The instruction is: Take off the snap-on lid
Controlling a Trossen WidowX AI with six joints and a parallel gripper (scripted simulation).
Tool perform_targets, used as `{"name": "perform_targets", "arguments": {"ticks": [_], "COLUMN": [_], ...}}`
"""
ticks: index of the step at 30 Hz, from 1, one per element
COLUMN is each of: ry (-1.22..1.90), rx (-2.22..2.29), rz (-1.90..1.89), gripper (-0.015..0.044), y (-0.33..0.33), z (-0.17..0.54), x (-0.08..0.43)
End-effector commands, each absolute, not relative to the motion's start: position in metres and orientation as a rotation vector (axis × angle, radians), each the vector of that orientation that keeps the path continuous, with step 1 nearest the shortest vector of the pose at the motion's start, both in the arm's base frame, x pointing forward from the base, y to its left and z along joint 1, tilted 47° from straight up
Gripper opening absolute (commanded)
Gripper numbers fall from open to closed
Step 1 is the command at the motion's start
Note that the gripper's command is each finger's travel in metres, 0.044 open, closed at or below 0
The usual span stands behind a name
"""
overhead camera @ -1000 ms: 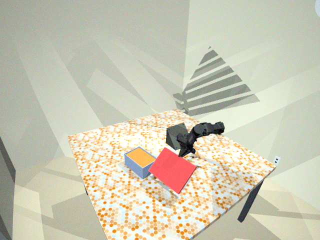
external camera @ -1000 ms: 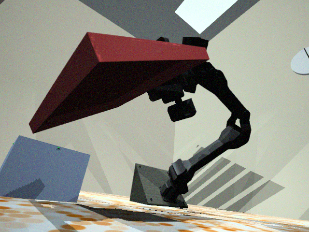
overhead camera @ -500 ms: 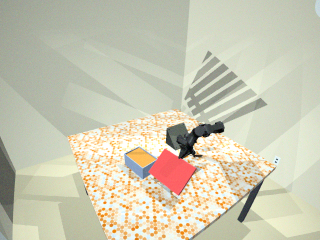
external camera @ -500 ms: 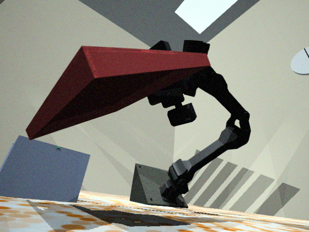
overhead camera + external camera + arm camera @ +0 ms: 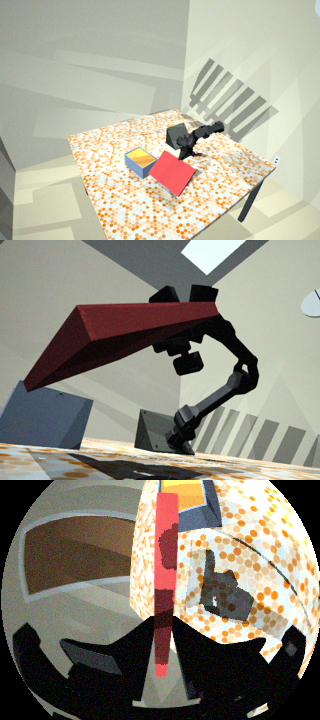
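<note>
The red lid is off the box and held in the air, tilted, its flat outer face up in the top view and its hollow underside showing in the exterior view. My gripper is shut on one edge of the lid; the wrist view shows that edge between the two black fingers. The blue-grey storage box stands open on the table, with a yellow-orange inside. The lid overlaps the box's corner in the top view; whether they touch I cannot tell.
A dark grey wedge block stands behind the lid, with the arm's base at it. The table's right edge drops away beyond the arm and lid. The lid and arm cast shadows on the table top.
</note>
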State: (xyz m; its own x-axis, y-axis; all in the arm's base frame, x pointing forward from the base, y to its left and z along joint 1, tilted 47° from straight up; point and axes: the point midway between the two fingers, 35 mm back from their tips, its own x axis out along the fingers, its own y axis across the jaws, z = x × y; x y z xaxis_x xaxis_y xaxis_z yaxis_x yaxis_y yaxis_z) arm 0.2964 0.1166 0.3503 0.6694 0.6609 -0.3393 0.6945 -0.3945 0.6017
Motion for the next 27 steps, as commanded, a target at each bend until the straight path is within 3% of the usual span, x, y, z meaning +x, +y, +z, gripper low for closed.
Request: {"name": "perform_targets", "arguments": {"ticks": [1, 27], "ry": [1.024, 1.023], "rx": [2.146, 2.147], "rz": [-0.059, -0.057], "gripper": [0.0000, 0.0000], "y": [0.117, 0.132], "z": [0.349, 0.335], "x": [0.297, 0.295]}}
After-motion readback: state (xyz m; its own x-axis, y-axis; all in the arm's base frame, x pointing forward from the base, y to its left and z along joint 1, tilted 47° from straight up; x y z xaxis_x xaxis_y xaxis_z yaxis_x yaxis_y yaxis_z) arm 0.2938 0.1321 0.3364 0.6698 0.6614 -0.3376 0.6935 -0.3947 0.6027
